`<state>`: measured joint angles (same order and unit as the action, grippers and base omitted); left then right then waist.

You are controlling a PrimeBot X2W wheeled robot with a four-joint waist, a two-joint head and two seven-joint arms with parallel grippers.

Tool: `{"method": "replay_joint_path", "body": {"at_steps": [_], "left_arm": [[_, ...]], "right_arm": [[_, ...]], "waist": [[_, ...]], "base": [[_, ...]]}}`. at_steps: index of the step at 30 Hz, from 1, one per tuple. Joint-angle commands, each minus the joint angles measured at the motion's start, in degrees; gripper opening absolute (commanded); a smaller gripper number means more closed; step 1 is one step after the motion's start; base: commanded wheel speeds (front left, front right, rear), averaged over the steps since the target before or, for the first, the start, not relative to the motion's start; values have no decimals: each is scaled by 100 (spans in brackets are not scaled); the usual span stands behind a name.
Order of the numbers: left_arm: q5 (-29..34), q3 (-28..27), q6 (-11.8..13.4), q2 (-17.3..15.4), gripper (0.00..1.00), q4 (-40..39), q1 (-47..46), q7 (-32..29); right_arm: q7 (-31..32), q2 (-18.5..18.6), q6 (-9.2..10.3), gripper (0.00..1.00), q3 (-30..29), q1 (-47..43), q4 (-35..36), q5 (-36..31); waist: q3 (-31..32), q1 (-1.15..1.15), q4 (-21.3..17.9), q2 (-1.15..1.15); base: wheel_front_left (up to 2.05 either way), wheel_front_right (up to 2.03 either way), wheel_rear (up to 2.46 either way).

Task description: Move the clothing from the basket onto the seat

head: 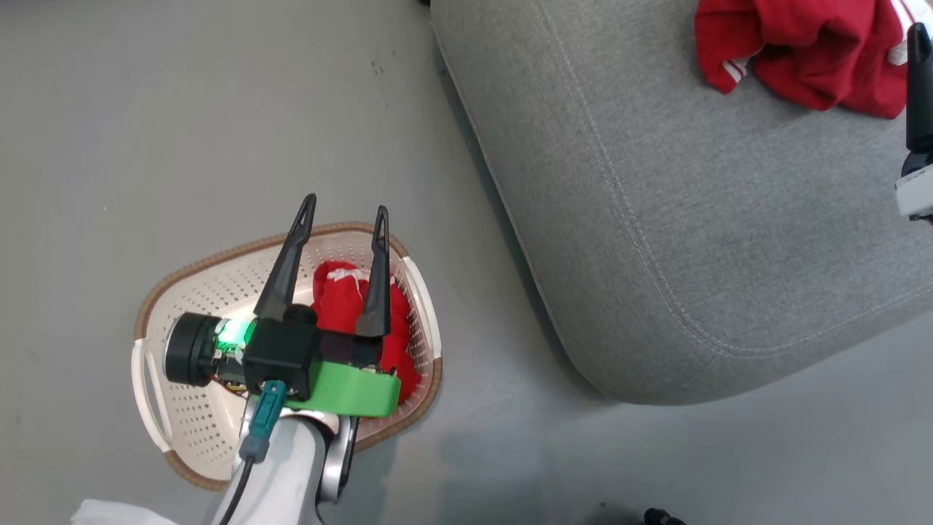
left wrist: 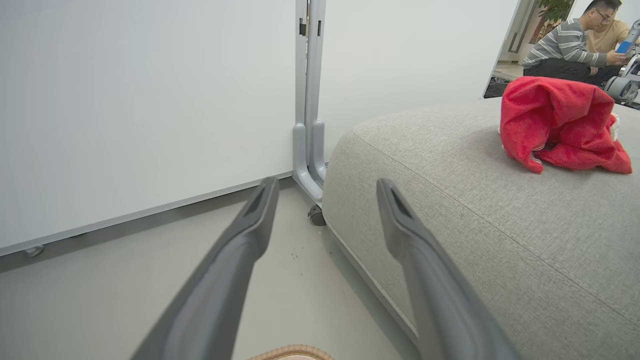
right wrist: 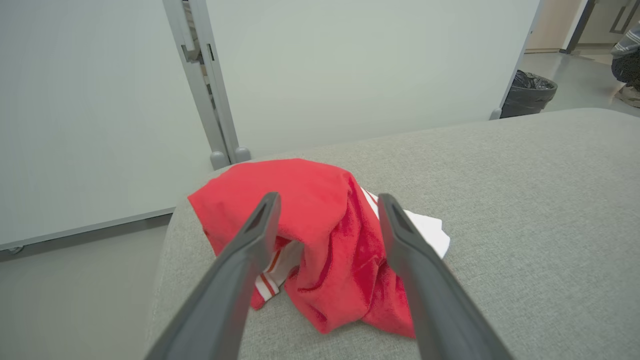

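Red soft fabric garment lies in the cream perforated plastic basket beneath the left claw, fingers apart, empty. Rightward, a second red garment rests on the grey upholstered seat before the spread right claw.

The left pincer has long dark fingers, a black housing, green bracket, teal plug

The clothing is soft cloth, the seat matt woven fabric, the basket smooth perforated plastic.
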<state>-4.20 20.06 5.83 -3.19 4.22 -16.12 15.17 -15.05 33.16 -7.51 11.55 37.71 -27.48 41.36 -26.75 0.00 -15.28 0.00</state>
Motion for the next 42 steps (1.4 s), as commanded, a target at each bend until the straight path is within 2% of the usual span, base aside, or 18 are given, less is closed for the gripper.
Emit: {"method": "replay_joint_path", "body": {"at_steps": [1,6,10,13,18,21,27,42], "left_arm": [[-77,-92,-30,1,100,-30,184,-3],[-153,-302,-108,21,100,-166,532,-3],[-507,-415,-15,20,100,-318,809,-3],[-600,-384,-6,22,100,-362,963,-3],[-723,-405,128,21,100,-441,1195,-3],[-731,-398,194,21,100,-477,1315,-3],[-799,-446,409,23,100,-589,1557,-3],[-819,-481,350,21,100,-456,1687,-4]], "right_arm": [[-19,-23,3,100,-49,-256,250,-30],[-19,-174,3,100,-319,-928,1378,-283],[-19,-706,2,100,-699,-1581,2219,-433],[-19,-1088,3,100,-684,-2148,2858,-803],[-20,-1525,3,100,-605,-2900,3448,-1512],[-19,-1676,3,100,-580,-3187,3577,-1924],[-19,-2067,3,100,-780,-3473,3564,-2156],[-19,-2313,3,100,-737,-3629,3239,-2443]], "waist": [[670,0,-31,0],[1153,0,157,0],[1460,0,400,0],[1614,0,590,0],[1805,0,899,0],[1882,0,1075,0],[2025,0,1329,0],[2070,0,1765,0]], "base": [[0,0,0],[0,0,0],[0,0,0],[0,0,0],[0,0,0],[0,0,0],[0,0,0],[0,0,0]]}}
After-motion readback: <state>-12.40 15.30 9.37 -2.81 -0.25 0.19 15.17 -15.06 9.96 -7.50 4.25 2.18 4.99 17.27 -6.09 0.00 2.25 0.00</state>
